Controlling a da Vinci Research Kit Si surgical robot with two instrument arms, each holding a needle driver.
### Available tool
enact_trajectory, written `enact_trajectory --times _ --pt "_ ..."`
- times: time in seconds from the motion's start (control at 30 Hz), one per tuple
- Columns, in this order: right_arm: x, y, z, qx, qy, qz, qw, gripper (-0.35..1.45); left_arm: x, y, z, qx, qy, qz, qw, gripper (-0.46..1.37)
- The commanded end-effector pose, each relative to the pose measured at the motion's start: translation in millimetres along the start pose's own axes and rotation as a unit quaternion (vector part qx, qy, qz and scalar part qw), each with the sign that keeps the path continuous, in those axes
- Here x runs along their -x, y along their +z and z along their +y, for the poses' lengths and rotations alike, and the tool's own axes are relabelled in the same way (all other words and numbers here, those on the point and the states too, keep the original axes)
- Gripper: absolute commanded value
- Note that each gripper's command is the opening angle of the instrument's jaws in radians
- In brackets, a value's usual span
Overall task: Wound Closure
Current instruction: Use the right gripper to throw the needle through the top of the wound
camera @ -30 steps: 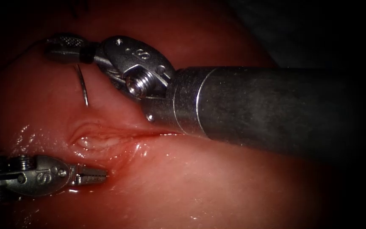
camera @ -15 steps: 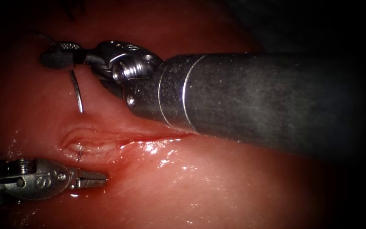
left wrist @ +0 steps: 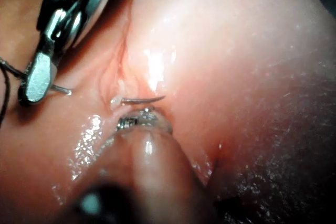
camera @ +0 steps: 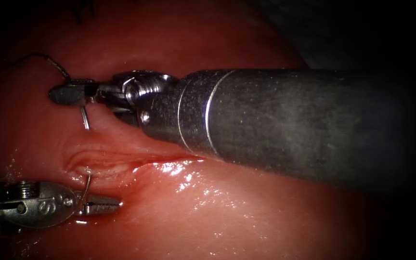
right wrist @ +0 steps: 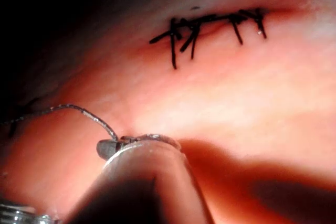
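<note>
The cut (camera: 121, 159) runs across the tissue (camera: 246, 212). My right gripper (camera: 71, 92) is shut on the tail end of the curved needle (camera: 85, 118), where the dark thread (camera: 49, 60) joins it. The needle enters the tissue at the cut's far edge, and its pointed end (camera: 86, 188) rises out of the cut. The tip lies across my left gripper (camera: 101, 204), which rests shut on the near edge and holds nothing. In the left wrist view the needle (left wrist: 142, 99) stands just above the left gripper (left wrist: 143, 123). The right wrist view shows the right gripper (right wrist: 131, 142) and the thread (right wrist: 79, 109).
The thick shaft (camera: 290, 115) of the right arm crosses over the right part of the cut. A row of dark finished stitches (right wrist: 210, 27) sits on the tissue beyond the right tool. Red fluid (camera: 179, 175) glistens along the near edge of the cut.
The right tool has turned its wrist and driven the needle into the far edge. The tip has come out in the cut and reached the left tool, which stayed put.
</note>
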State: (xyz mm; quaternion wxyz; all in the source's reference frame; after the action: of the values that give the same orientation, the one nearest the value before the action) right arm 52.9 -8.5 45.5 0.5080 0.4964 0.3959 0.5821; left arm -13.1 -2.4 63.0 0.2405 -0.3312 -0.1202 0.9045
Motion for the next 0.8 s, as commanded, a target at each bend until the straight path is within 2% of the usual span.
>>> enact_trajectory --times 0.03,0.1,0.17,0.3,0.37,0.4,0.43,0.47,0.53,0.57,0.63,0.8 --pt "0.1 0.0 0.1 0.006 0.003 -0.009 1.0 -0.35 0.0 0.0 0.0 0.005 0.0 0.0 1.0 -0.35" --pt "1.5 -0.2 0.6 0.006 0.003 -0.028 1.0 -0.35 0.0 0.0 0.0 0.003 0.0 0.0 1.0 -0.35" --pt "2.0 -0.4 0.8 0.014 0.0 -0.037 0.999 -0.35 0.0 0.0 0.0 0.002 0.0 -0.001 1.0 -0.35" --pt "2.2 -0.9 1.1 0.029 -0.003 -0.035 0.999 -0.35 -0.1 -0.1 0.0 0.002 -0.003 -0.001 1.0 -0.35" --pt "1.8 -1.1 1.5 0.035 -0.029 -0.014 0.999 -0.35 -0.1 -0.1 -0.1 0.002 -0.004 -0.001 1.0 -0.35" --pt "1.4 -1.3 1.9 0.039 -0.075 0.001 0.996 -0.07 -0.1 -0.1 -0.1 0.002 -0.004 -0.001 1.0 -0.35" --pt "1.3 -1.3 2.0 0.041 -0.084 0.006 0.996 0.02 -0.1 -0.1 -0.1 0.002 -0.004 -0.001 1.0 -0.35" --pt "0.5 -1.3 2.6 0.06 -0.144 0.044 0.987 0.71 -0.1 -0.1 -0.1 0.002 -0.004 -0.001 1.0 -0.35" --pt "-0.5 -1.2 3.1 0.086 -0.178 0.085 0.977 1.04 -0.1 -0.1 -0.1 0.002 -0.004 -0.001 1.0 -0.35" --pt "-1.0 -1.2 3.3 0.093 -0.188 0.097 0.973 1.09 -0.1 -0.1 -0.1 0.002 -0.004 -0.001 1.0 -0.35" --pt "-2.9 -1.4 4.2 0.111 -0.254 0.127 0.952 1.17 -0.1 -0.1 0.0 0.002 -0.004 -0.001 1.0 -0.35" --pt "-6.8 -2.7 6.1 0.139 -0.35 0.168 0.911 1.07 -0.1 -0.1 0.0 0.002 -0.004 -0.001 1.0 -0.35"
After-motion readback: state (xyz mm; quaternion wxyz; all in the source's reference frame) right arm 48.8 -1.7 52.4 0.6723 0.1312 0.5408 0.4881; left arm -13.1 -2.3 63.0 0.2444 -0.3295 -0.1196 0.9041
